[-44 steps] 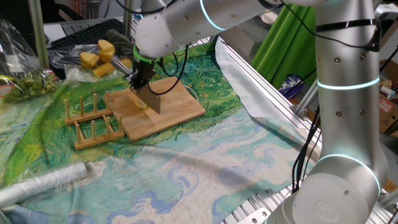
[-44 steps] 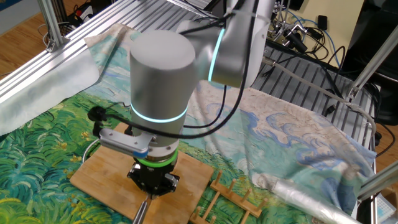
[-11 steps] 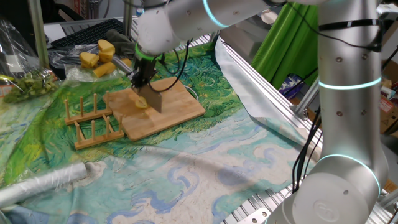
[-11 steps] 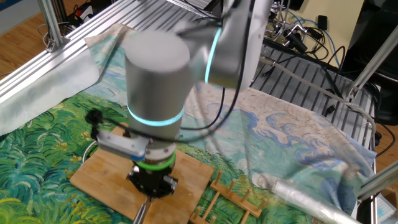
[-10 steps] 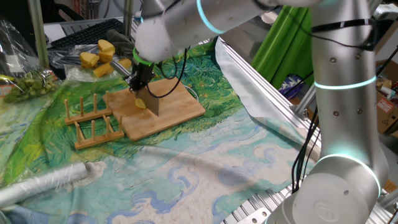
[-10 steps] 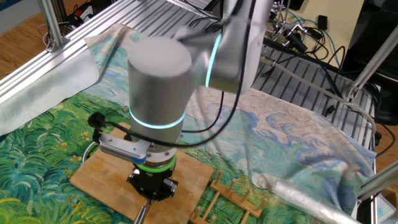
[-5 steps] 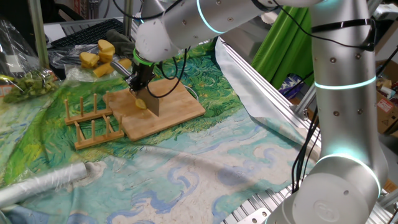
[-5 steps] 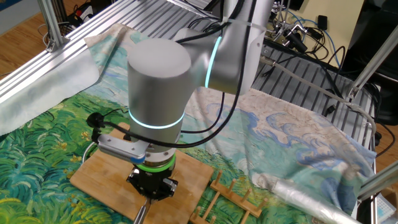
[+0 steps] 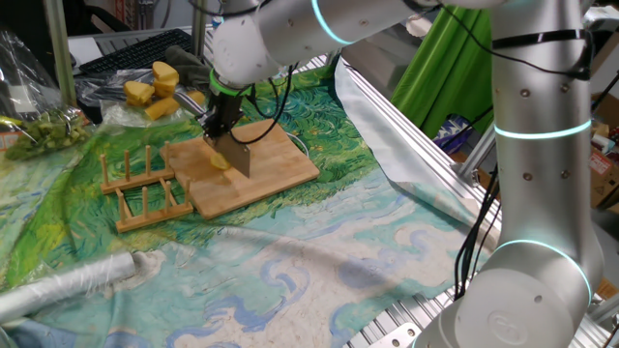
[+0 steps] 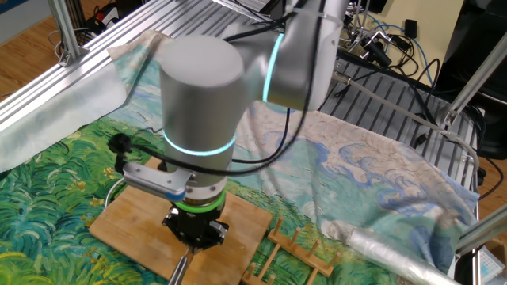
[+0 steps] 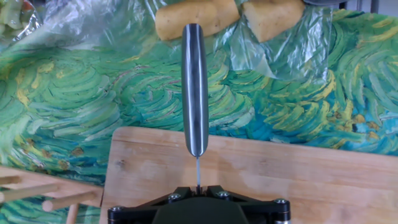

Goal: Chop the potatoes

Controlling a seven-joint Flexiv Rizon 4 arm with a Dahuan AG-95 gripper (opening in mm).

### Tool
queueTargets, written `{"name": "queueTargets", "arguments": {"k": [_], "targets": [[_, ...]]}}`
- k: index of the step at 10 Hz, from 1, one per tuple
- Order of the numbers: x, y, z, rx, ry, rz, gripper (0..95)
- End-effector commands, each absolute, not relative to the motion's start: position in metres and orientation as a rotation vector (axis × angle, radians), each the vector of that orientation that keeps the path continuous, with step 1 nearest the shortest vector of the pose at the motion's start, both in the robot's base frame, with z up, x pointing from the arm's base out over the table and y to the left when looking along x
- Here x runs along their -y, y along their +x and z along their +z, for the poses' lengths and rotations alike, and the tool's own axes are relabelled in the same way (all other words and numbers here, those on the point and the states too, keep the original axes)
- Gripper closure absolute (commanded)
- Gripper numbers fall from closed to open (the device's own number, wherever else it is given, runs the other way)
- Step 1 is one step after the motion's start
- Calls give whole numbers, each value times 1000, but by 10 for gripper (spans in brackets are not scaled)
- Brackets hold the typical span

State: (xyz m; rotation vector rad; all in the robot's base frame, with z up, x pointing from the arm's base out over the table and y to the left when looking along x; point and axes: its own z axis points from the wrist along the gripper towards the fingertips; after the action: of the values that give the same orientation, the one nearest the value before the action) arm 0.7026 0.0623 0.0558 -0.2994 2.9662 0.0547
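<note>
My gripper (image 9: 221, 124) is shut on a metal knife (image 9: 239, 158), whose blade stands edge-down on the wooden board (image 9: 276, 164). A small pale-yellow potato piece (image 9: 221, 161) lies on the board right against the blade's left side. In the hand view the knife (image 11: 194, 87) runs straight away from the gripper (image 11: 198, 185), its silver handle reaching past the board (image 11: 292, 180); the potato is hidden there. In the other fixed view the potato is out of sight and the gripper (image 10: 195, 230) shows below the wrist, above the board (image 10: 127, 226).
Bigger deep-yellow chunks (image 9: 155, 85) lie on clear plastic behind the board, seen in the hand view as chunks (image 11: 196, 16). One wooden peg rack sits left of the board. A bag of greens (image 9: 44, 130) is far left, a plastic roll (image 9: 68, 285) in front.
The gripper and knife are about where they stood earlier. The blade stays down beside the potato piece.
</note>
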Motion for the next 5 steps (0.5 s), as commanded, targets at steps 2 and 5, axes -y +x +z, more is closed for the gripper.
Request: {"name": "queueTargets", "arguments": {"k": [2,5], "targets": [[-62,700,72,-2971,-305,50,950],[-57,707,85,-2969,-334,28,950]]}}
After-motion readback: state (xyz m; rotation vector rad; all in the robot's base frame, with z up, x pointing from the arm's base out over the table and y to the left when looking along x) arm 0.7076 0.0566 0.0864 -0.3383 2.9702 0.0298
